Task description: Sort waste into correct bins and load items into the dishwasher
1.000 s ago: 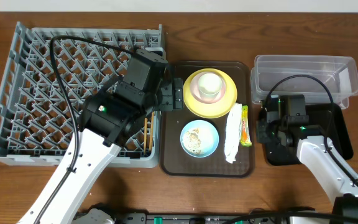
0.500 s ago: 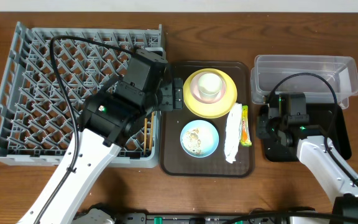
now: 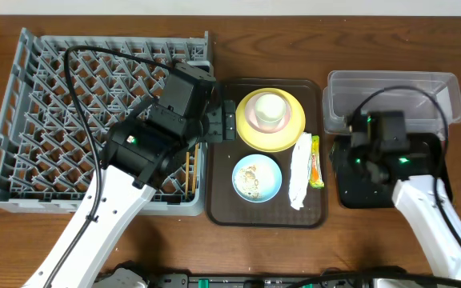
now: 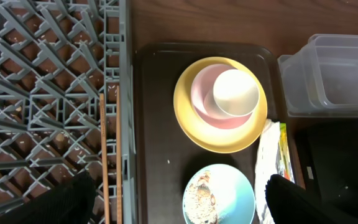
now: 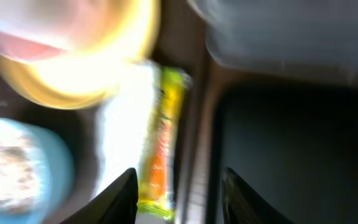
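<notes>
Packet (image 5: 159, 143), narrow orange-yellow-green, lies on dark brown serving tray (image 3: 218, 188) just beside crumpled white paper wrapper (image 3: 299, 172); its print too blurred to read. Right gripper (image 5: 179, 194) hangs near it, jaws parted, empty. Left gripper (image 4: 182, 199) wide open, empty.

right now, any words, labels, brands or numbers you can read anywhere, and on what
No text can be read in any view.
packet: orange, yellow and green print, too small from overhead and blurred in the right wrist view.
white wrapper, dish rack, clear tub, black tray: no writing shows.
</notes>
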Motion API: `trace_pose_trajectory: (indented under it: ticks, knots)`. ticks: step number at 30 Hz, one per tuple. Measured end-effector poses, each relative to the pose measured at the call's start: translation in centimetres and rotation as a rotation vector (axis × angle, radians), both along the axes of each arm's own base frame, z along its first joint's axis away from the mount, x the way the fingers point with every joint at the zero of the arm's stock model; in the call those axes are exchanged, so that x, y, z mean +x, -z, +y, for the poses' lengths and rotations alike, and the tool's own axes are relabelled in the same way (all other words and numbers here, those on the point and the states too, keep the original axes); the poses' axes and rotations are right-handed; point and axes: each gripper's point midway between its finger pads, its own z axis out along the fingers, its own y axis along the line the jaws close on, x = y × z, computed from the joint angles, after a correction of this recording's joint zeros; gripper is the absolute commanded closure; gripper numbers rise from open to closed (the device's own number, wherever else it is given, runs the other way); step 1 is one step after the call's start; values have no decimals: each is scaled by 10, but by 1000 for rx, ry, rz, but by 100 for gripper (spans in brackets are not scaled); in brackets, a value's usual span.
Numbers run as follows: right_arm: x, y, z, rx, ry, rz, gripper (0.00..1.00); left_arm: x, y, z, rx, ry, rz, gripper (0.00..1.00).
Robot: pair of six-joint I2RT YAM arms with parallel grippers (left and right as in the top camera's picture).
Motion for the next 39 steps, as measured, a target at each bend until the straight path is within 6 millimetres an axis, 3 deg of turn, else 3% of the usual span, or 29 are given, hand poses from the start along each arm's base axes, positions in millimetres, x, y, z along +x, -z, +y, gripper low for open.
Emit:
trace_pose_trajectory:
  ticks: [3,5,7,11,16,26,27,30,39]
  knots:
    - [6,-44,32,37,-133,-110,61,0,0,0,0,0,0,10]
    - [-2,-51,62,49,-246,-130,62,0,0,0,0,0,0,10]
    - [-20,-47,96,57,-382,-118,62,0,0,0,0,0,0,9]
    - [-54,-35,147,43,-618,-92,62,0,0,0,0,0,0,9]
    - [-92,-10,186,-35,-824,-53,63,0,0,0,0,0,1,9]
    - [-105,48,206,-240,-924,0,68,0,0,0,0,0,0,9]
    - [-104,51,204,-251,-922,8,74,0,0,0,0,0,1,9]
    - [-102,54,202,-268,-914,7,80,0,0,0,0,0,0,10]
    - [-108,57,194,-293,-917,46,81,0,0,0,0,0,0,10]
